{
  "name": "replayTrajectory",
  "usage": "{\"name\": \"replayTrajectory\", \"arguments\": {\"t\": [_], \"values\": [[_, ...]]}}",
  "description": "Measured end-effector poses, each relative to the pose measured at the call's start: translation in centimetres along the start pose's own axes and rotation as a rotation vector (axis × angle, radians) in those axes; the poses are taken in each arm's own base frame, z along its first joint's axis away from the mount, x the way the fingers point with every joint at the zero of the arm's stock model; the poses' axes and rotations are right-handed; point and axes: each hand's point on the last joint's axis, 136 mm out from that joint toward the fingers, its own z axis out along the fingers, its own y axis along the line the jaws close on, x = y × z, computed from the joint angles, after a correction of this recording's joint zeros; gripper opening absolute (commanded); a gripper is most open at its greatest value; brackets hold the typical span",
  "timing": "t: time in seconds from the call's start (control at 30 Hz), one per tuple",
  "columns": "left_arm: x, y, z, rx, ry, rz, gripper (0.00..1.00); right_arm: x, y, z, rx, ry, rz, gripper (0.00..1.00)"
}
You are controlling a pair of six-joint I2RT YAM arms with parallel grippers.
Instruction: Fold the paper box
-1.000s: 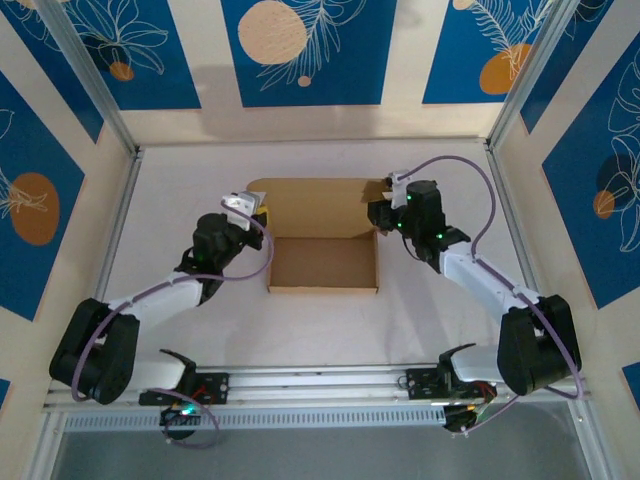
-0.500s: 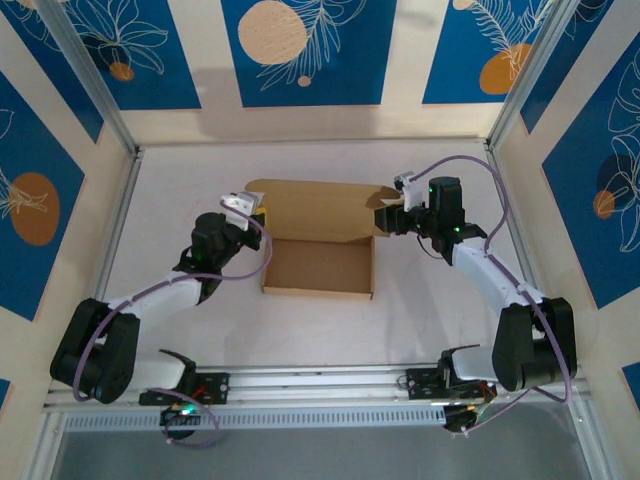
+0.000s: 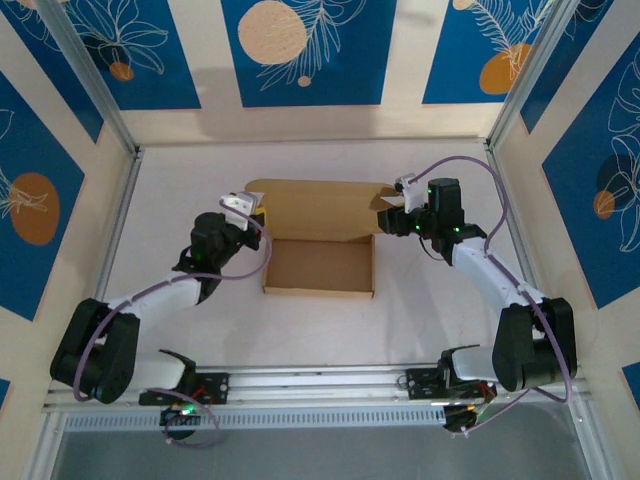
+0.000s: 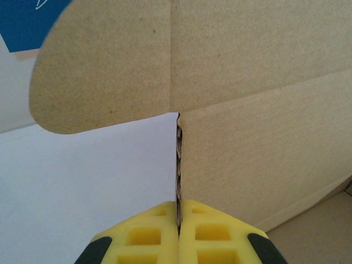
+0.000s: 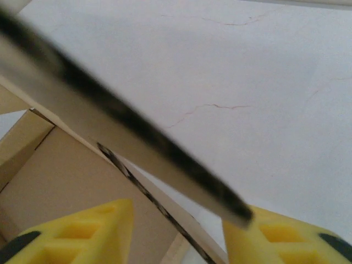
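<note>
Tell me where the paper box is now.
Top view: the paper box sits centrally, the left gripper pinching its left side, the right gripper open at its right.

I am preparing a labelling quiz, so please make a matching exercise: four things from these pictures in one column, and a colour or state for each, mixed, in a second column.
1 left gripper
2 right gripper
3 paper box
4 table

a white surface
b fingers apart, cardboard edge between them
c brown, with a rounded flap
d fingers shut on a cardboard edge

Pairs: 1-d, 2-b, 3-c, 4-a
</note>
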Motion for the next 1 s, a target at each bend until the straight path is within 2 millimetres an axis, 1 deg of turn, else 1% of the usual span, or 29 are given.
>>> {"name": "replayTrajectory", "arguments": {"t": [0.07,0.13,0.23,0.3,0.4,0.5,0.63,0.73,0.83,0.9,1.0], "values": [[0.0,0.1,0.0,-0.003,0.0,-0.001,0.0,0.1,-0.1,0.0,0.008,0.004,-0.001,0.33],[0.0,0.2,0.0,-0.005,-0.001,-0.002,0.0,0.2,-0.2,0.0,0.017,0.008,0.0,0.24],[0.0,0.2,0.0,0.0,-0.001,-0.006,0.0,0.2,0.3,0.2,0.022,0.012,-0.001,0.14],[-0.2,0.1,0.0,0.003,-0.007,-0.022,0.0,0.1,1.2,0.5,0.032,0.011,-0.015,0.08],[-0.6,0.6,0.1,-0.012,-0.027,-0.047,0.0,-0.2,2.3,0.9,0.074,-0.003,-0.02,0.02],[-0.8,1.1,0.0,-0.043,-0.053,-0.062,0.0,-0.6,3.1,1.4,0.124,-0.034,-0.008,0.02],[-0.9,1.3,-0.4,-0.084,-0.093,-0.063,0.0,-0.7,3.5,2.0,0.187,-0.094,-0.01,0.01],[-1.1,1.2,-0.4,-0.099,-0.137,-0.06,0.0,-0.9,3.2,2.1,0.231,-0.149,0.009,0.0],[-0.9,1.1,0.3,-0.111,-0.172,-0.06,0.0,-2.1,2.6,2.2,0.268,-0.222,0.033,0.0],[-0.9,1.2,0.8,-0.125,-0.202,-0.063,0.01,-2.7,2.1,2.7,0.292,-0.262,0.052,0.0],[-0.8,1.4,1.7,-0.156,-0.243,-0.067,0.02,-3.1,1.5,4.0,0.311,-0.3,0.084,0.0]]}}
